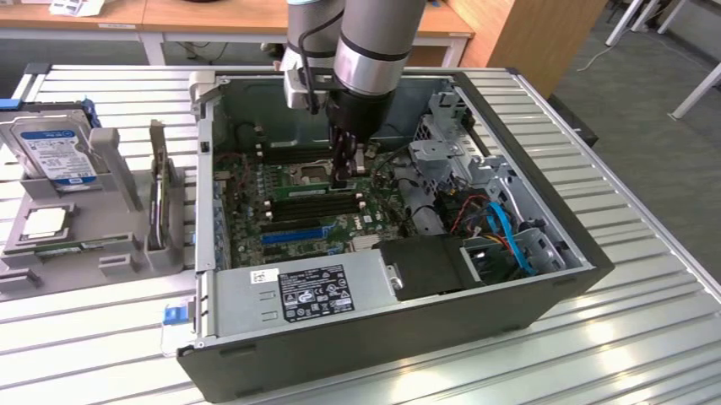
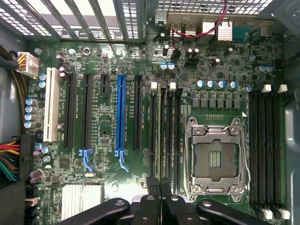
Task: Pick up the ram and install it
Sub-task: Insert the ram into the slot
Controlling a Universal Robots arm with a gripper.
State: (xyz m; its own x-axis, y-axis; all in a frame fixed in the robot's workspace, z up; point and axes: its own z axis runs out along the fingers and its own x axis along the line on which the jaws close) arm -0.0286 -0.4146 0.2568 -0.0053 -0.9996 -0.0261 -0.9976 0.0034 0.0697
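Inside the open computer case (image 1: 529, 291) on the slatted table (image 1: 642, 337), the arm reaches down to the motherboard (image 2: 108, 178), and the tool (image 1: 344, 173) stands at the memory slots beside the empty processor socket (image 2: 215, 157).

The ram (image 2: 158, 131) stands on edge between the black memory slots (image 2: 169, 136), level with them and matching their length. Its long axis runs parallel to the slots and to the near side of the socket. In the exterior view the ram (image 1: 304, 189) shows as a thin green strip. It runs from the tool toward the exterior view's left.

The tool (image 2: 159, 187) is clenched, with the two fingertips (image 2: 153, 185) pressed together at one end of the ram.

Limits of observation:
- The ram is seen edge-on, so its chips cannot be made out.
- The fingertips cover its near end. Whether they pinch the edge or only bear on it cannot be told.
- In the exterior view the arm hides part of the slots.

A hard drive (image 1: 51, 152) stands in a grey holder (image 1: 118, 253) outside the case.
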